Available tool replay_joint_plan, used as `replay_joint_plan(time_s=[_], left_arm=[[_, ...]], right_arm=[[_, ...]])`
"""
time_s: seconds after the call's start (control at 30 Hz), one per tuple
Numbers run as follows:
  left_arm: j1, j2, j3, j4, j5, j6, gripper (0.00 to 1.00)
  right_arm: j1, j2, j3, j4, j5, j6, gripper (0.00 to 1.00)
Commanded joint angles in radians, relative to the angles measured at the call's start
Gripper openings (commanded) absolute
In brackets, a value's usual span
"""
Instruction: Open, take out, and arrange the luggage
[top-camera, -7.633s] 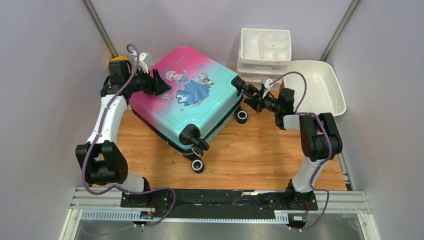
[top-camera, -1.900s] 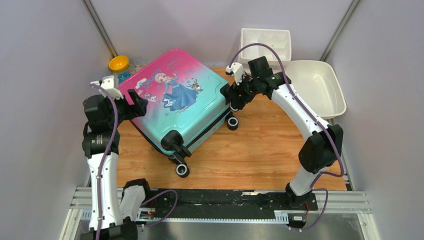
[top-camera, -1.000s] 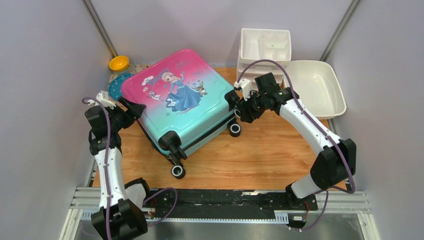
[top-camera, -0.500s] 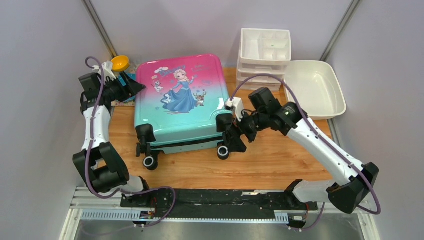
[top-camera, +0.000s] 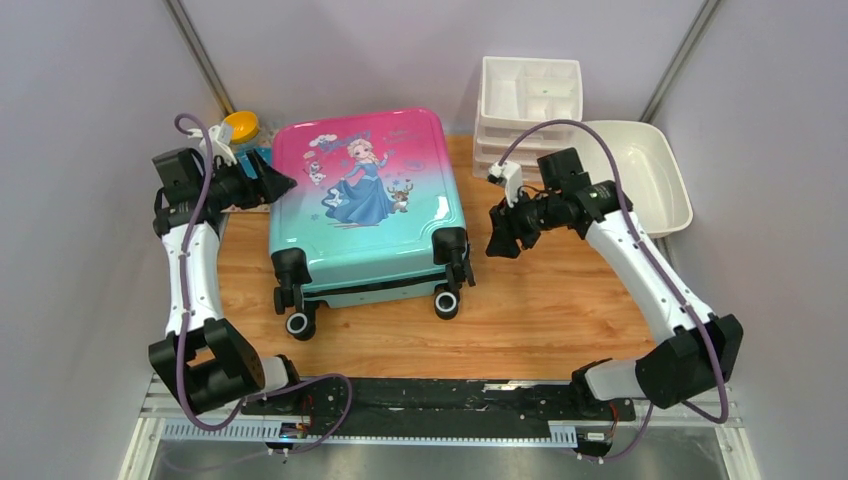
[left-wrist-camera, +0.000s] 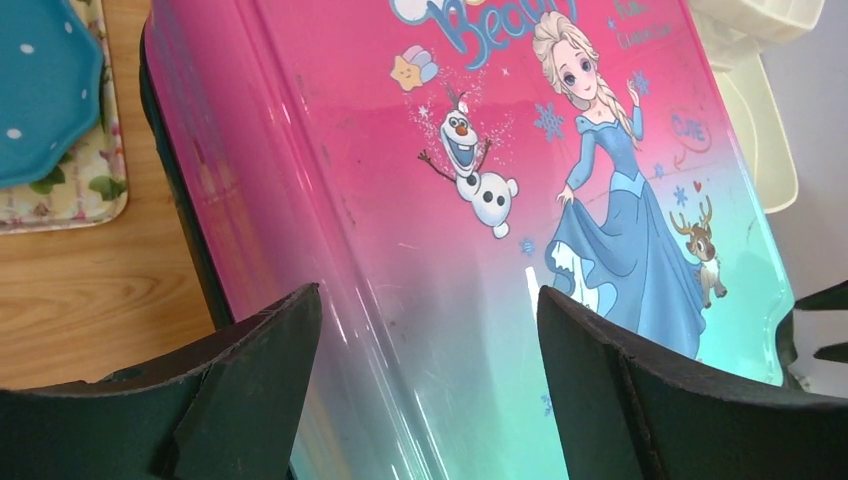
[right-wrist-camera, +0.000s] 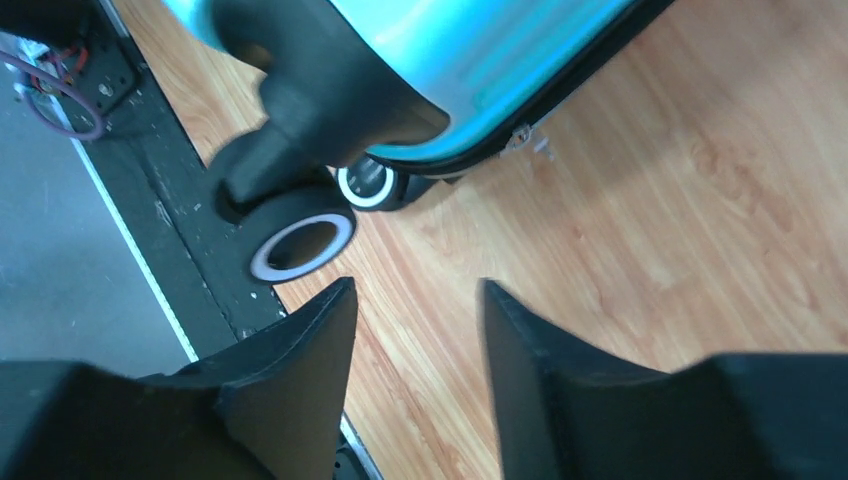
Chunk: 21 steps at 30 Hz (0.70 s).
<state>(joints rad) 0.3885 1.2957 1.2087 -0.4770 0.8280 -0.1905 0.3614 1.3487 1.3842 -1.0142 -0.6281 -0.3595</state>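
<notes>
The luggage (top-camera: 365, 215) lies flat and zipped shut in the middle of the table, pink end far, teal end and black wheels (top-camera: 446, 303) toward me. My left gripper (top-camera: 275, 185) is at its left side near the pink end. In the left wrist view this gripper (left-wrist-camera: 428, 293) stands open, its fingers spread over the printed shell (left-wrist-camera: 480, 180) and gripping nothing. My right gripper (top-camera: 500, 240) hovers just right of the case's right wheel housing, apart from it. In the right wrist view this gripper (right-wrist-camera: 418, 285) is open over bare wood, a wheel (right-wrist-camera: 300, 240) ahead to its left.
A white drawer organiser (top-camera: 530, 105) stands at the back, a white basin (top-camera: 640, 175) to its right. A yellow-lidded jar (top-camera: 240, 126) sits at the back left. A blue plate on a patterned mat (left-wrist-camera: 45, 95) lies left of the case.
The case swung round from a slant to lie square, wheels toward me. My right gripper, at the right wheel half a second ago, has drawn back to the right. The left gripper stays at the case's left side.
</notes>
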Motion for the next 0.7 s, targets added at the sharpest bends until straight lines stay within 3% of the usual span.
replay_joint_plan(time_s=[0.0, 0.23, 0.33, 0.43, 0.53, 0.67], left_arm=[[-0.075, 0.017, -0.029, -0.061, 0.007, 0.046, 0.87], [-0.178, 0.190, 0.017, -0.025, 0.008, 0.042, 0.86], [-0.178, 0.272, 0.098, -0.012, 0.031, 0.055, 0.86], [-0.181, 0.347, 0.271, -0.101, 0.016, 0.124, 0.86], [-0.183, 0.369, 0.412, -0.196, -0.033, 0.183, 0.87], [-0.181, 0.323, 0.503, -0.222, -0.236, 0.230, 0.90]], right_arm=[[0.008, 0.030, -0.076, 0.109, 0.018, -0.052, 0.50], [0.089, 0.067, -0.166, 0.244, -0.027, -0.049, 0.46], [0.157, 0.076, -0.182, 0.308, -0.030, -0.048, 0.46], [0.232, 0.089, -0.166, 0.336, -0.032, -0.042, 0.46], [0.306, 0.099, -0.148, 0.359, -0.033, -0.029, 0.46], [0.398, 0.128, -0.114, 0.387, -0.027, -0.001, 0.47]])
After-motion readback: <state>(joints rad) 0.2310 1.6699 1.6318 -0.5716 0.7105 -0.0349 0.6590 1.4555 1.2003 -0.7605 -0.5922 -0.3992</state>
